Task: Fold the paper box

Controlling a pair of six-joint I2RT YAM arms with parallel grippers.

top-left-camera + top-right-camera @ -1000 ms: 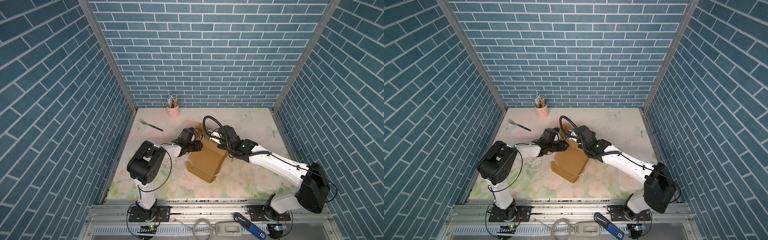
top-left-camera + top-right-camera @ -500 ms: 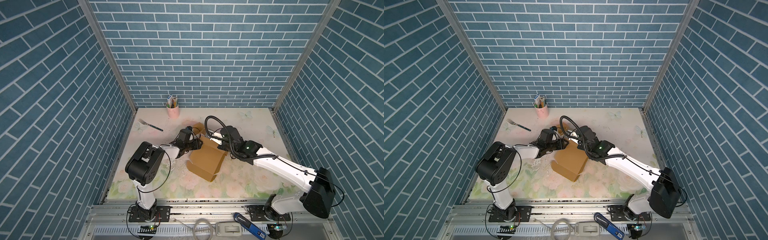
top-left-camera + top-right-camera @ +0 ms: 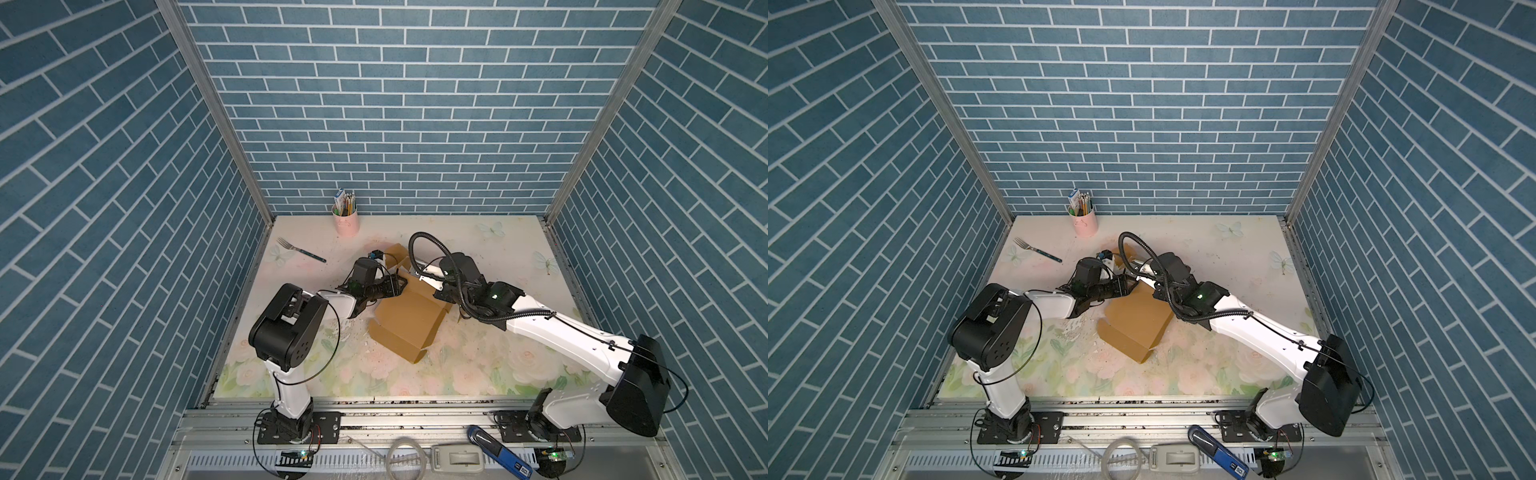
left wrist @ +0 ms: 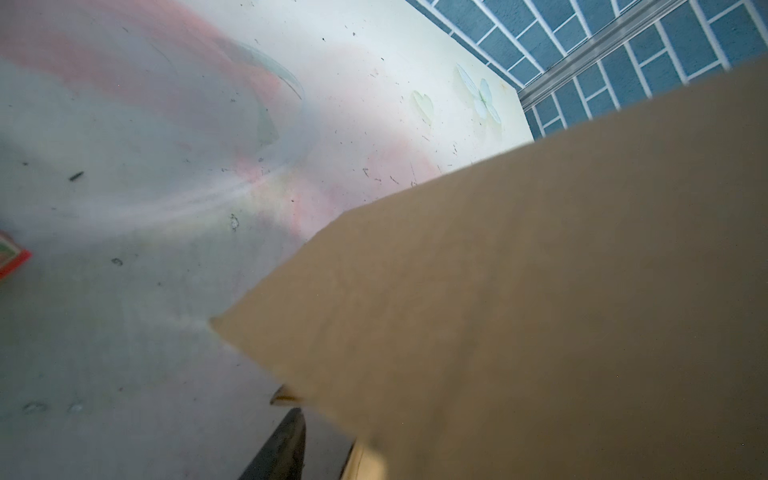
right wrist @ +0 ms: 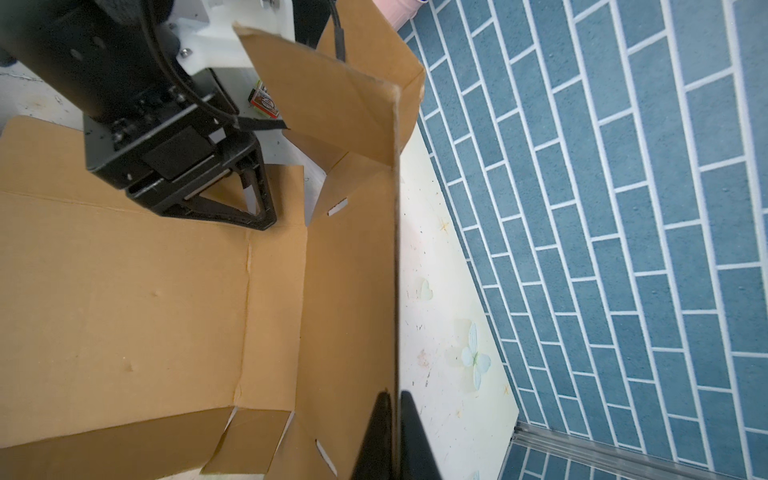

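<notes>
Right wrist view shows the box (image 5: 166,311) half formed. Its brown base lies flat on the surface (image 5: 436,311), and one long wall stands upright along an edge, with a flap bent inward at the far corner. The right gripper (image 5: 394,411) is clamped on the top edge of that wall, one finger on each side of the cardboard.

In both top views the box (image 3: 409,322) (image 3: 1136,328) sits askew near the middle of the surface, between the two arms. The right gripper (image 3: 417,273) reaches across its back edge.

The left gripper (image 5: 266,216) lies low at the box's back left corner (image 3: 397,286), with its fingers down by a crease in the base. In the left wrist view a brown panel (image 4: 540,291) fills much of the picture and hides all but one black finger (image 4: 282,440). Whether this gripper holds cardboard or stands free cannot be told.

A small red and green packet (image 5: 264,102) lies on the surface just behind the box, beside the left gripper. Well apart from the box, a fork (image 3: 300,250) lies near the left wall. A pink cup (image 3: 346,222) of pencils stands at the back wall.
</notes>
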